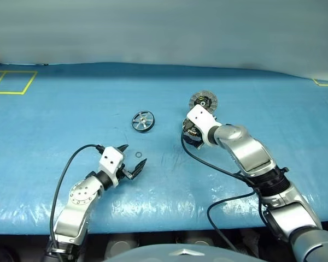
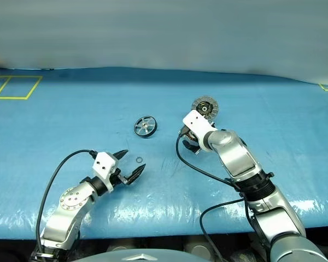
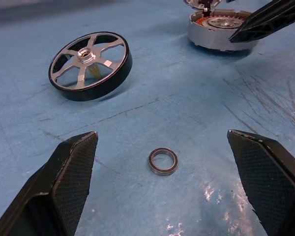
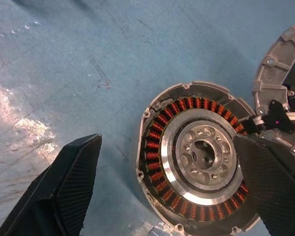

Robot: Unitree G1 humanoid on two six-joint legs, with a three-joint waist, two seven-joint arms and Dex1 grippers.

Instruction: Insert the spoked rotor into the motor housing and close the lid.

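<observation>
Copper coils ring the motor housing (image 4: 196, 162) — a round metal hub sits in the middle.

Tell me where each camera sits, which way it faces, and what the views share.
Head views: looking forward and down over the blue table, with both arms, the spoked rotor and the lid.
Left wrist view: along the open left gripper at a small ring and the rotor.
Right wrist view: along the open right gripper, down on the motor housing.
Shared: both wrist views show the housing.
</observation>
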